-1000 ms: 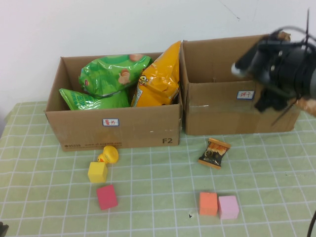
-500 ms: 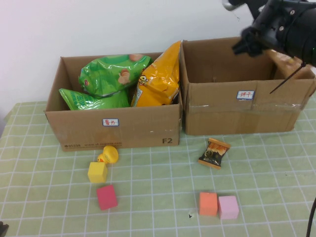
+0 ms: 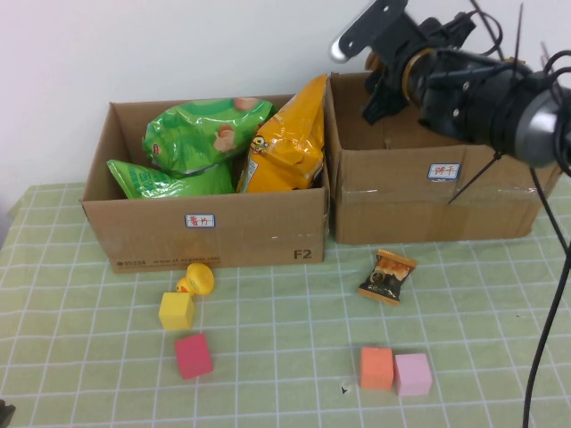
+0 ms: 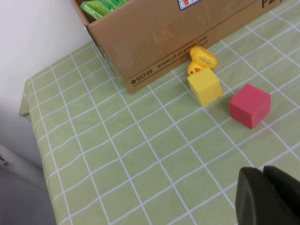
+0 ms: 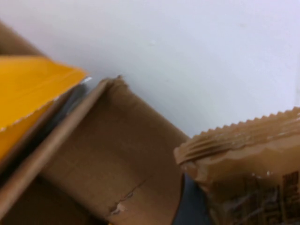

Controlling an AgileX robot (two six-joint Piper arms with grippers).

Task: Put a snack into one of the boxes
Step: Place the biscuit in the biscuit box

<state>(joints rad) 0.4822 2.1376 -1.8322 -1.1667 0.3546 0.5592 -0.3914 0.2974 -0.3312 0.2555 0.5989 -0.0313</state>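
Right wrist view shows a brown snack packet (image 5: 243, 168) filling my right gripper's (image 3: 379, 85) wide-set jaws, so I am holding it. That gripper hangs above the right-hand box (image 3: 428, 201), near its back wall. Lifting looks done; release into the box remains. The packet is partly hidden in the high view. My left gripper (image 4: 267, 197), jaws closed, hovers low over the desk (image 4: 117, 154).

Two open brown cardboard boxes (image 3: 210, 234) (image 3: 419, 201). Snack packets — two green bags (image 3: 201, 134), one yellow bag (image 3: 285, 143), one small orange-black packet (image 3: 387, 276), one brown wrapper (image 5: 248, 173). Four foam cubes — yellow (image 3: 176, 311), red (image 3: 193, 356), orange (image 3: 376, 367), pink (image 3: 413, 374). One yellow rubber duck (image 3: 196, 280).
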